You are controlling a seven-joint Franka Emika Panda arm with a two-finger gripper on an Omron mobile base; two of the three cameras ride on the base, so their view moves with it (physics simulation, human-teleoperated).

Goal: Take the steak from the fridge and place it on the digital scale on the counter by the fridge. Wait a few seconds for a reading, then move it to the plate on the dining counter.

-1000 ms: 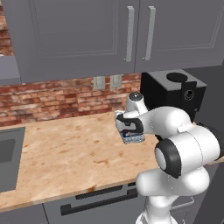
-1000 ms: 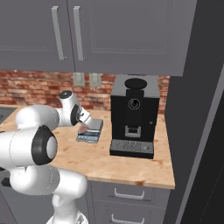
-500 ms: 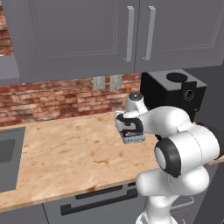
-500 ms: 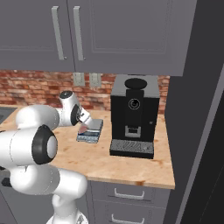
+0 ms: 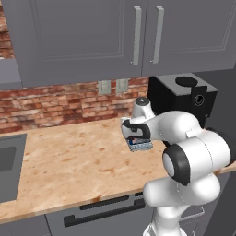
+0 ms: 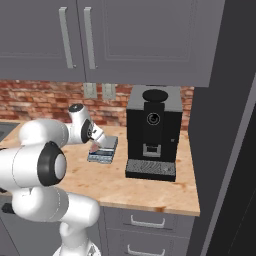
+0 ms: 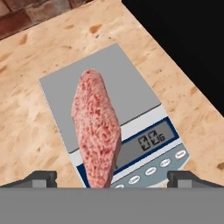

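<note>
One steak (image 7: 97,131), one digital scale (image 7: 131,131), one coffee machine (image 6: 152,131), two wall outlets (image 5: 113,86), two cabinet handles (image 5: 146,35).

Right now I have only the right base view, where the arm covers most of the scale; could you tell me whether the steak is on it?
Observer: Yes. In the hand view the steak lies along the grey top of the digital scale, with its near end over the button panel.
Operator: Is the hand clear of it?
Observer: The hand is open, with its fingertips wide on either side and not touching the steak.
Operator: Is the display visible?
Observer: Partly. Two digits that look like zeros show beside the steak.
</note>
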